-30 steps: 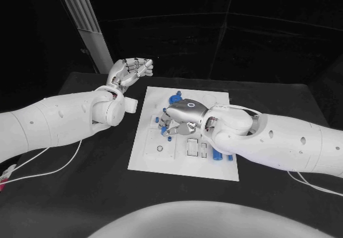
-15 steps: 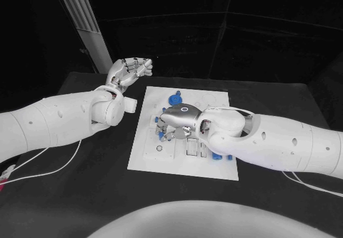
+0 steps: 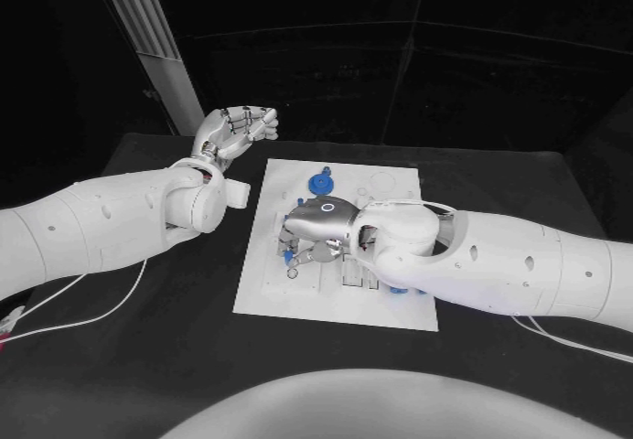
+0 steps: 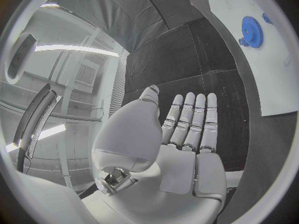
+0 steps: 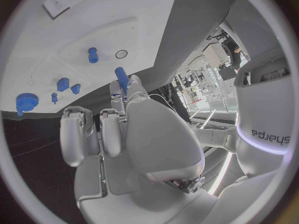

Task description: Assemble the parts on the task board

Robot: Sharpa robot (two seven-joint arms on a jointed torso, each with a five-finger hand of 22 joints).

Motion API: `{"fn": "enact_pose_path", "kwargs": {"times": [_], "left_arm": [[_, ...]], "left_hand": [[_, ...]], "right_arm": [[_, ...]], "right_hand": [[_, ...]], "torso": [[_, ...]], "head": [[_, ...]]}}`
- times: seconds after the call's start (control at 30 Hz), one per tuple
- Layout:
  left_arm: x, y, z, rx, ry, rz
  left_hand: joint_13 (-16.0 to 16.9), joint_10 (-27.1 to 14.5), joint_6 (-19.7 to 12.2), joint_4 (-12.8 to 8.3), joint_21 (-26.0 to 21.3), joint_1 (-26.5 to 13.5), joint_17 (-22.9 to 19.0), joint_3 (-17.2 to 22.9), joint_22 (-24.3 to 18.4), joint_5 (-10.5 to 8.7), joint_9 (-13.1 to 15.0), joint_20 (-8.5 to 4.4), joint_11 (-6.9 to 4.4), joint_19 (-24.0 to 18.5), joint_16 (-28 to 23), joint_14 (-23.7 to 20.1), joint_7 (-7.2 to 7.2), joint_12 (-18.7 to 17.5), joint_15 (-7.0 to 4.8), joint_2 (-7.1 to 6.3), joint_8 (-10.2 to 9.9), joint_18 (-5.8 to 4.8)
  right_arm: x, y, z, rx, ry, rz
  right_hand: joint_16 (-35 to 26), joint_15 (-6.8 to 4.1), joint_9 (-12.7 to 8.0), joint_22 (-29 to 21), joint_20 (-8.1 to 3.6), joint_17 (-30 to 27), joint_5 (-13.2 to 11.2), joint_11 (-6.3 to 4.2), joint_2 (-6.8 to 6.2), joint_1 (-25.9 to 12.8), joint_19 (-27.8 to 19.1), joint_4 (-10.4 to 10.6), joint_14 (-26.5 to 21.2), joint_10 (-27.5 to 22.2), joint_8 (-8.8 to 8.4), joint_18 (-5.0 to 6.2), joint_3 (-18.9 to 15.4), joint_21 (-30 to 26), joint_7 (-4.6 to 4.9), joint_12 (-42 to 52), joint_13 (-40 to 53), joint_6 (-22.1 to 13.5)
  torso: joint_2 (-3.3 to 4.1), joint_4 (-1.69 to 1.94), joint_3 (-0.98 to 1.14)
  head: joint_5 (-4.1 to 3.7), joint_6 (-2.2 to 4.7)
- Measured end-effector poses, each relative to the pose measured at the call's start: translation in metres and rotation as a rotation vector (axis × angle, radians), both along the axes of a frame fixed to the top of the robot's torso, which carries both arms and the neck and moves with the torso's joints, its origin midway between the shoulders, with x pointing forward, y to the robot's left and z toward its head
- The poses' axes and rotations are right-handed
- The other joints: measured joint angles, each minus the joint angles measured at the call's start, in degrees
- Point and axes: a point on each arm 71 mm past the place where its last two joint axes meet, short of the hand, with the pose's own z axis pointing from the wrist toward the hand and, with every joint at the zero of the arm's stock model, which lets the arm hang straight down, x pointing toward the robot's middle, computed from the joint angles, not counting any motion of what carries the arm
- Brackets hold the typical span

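Observation:
The white task board [image 3: 337, 302] lies mid-table. My right hand [image 3: 316, 233] hovers over its left middle, palm down, and pinches a small blue peg [image 5: 121, 77] at its fingertips. Below it the board [image 5: 93, 20] shows a standing blue peg [image 5: 92, 55], a round hole [image 5: 121, 54], two small blue pieces [image 5: 62, 83] and a blue gear [image 5: 27, 102]. The same blue gear [image 3: 321, 183] sits near the board's far edge. My left hand [image 3: 238, 128] is raised beyond the board's far left corner; its fingers [image 4: 190, 119] are straight and hold nothing.
More blue parts [image 3: 400, 291] lie at the board's near right, beside rectangular slots [image 3: 356, 273]. White cables [image 3: 92, 311] trail over the black table at the left. A pale post [image 3: 165, 64] stands behind the table.
My right hand has moved across the board toward its left and near side, still holding the blue peg. The left hand has stayed where it was.

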Motion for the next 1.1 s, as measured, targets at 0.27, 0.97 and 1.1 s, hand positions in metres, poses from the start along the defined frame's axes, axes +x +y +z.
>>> {"fn": "enact_pose_path", "kwargs": {"times": [0.27, 0.97, 1.1], "left_arm": [[0.000, 0.000, 0.000, 0.000, 0.000, 0.000], [0.000, 0.001, 0.000, 0.000, 0.000, 0.002], [0.000, 0.001, 0.000, 0.000, 0.000, 0.002]], "left_hand": [[0.0, 0.0, 0.0, 0.0, 0.0, 0.0, 0.0, 0.0, 0.0, 0.00, 0.0, 0.00, 0.00, 0.0, 0.0, 0.0, 0.00, 0.0, 0.00, 0.00, 0.0, 0.00], [0.0, 0.0, 0.0, 0.0, 0.0, 0.0, 0.0, 0.0, 0.0, 0.00, 0.0, 0.00, 0.00, 0.0, 0.0, 0.0, 0.00, 0.0, 0.01, 0.00, 0.0, 0.00], [0.0, 0.0, 0.0, 0.0, 0.0, 0.0, 0.0, 0.0, 0.0, 0.00, 0.0, 0.00, 0.00, 0.0, 0.0, 0.0, 0.00, 0.0, 0.00, 0.00, 0.0, 0.00]], "right_arm": [[-0.003, 0.004, -0.004, -0.029, -0.004, 0.018], [-0.007, 0.008, -0.015, -0.082, 0.019, 0.033], [-0.007, 0.009, -0.016, -0.086, 0.020, 0.035]], "right_hand": [[0.0, 0.21, 0.0, 0.0, 0.00, -0.1, 0.0, 0.21, 0.00, 0.0, 0.0, 0.0, 0.2, -0.2, 0.05, 0.00, 0.0, 0.0, 0.00, 0.0, 0.0, -0.2], [0.0, 0.21, 0.0, 0.0, 0.00, -0.1, 0.2, 0.20, -0.01, 0.0, 0.0, 0.0, 0.2, -0.2, -0.06, 0.00, 0.0, 0.0, 0.30, 0.0, 0.0, -0.3], [0.0, 0.21, 0.0, 0.0, 0.00, -0.1, 0.2, 0.20, -0.01, 0.0, 0.0, 0.0, 0.2, -0.2, -0.08, 0.00, 0.0, 0.0, 0.35, 0.0, 0.0, -0.4]], "torso": [[0.00, 0.02, 0.02], [-0.02, -0.02, 0.02], [-0.02, -0.02, 0.03]], "head": [[-0.07, 0.00], [-0.52, 0.00], [-0.62, 0.00]]}}
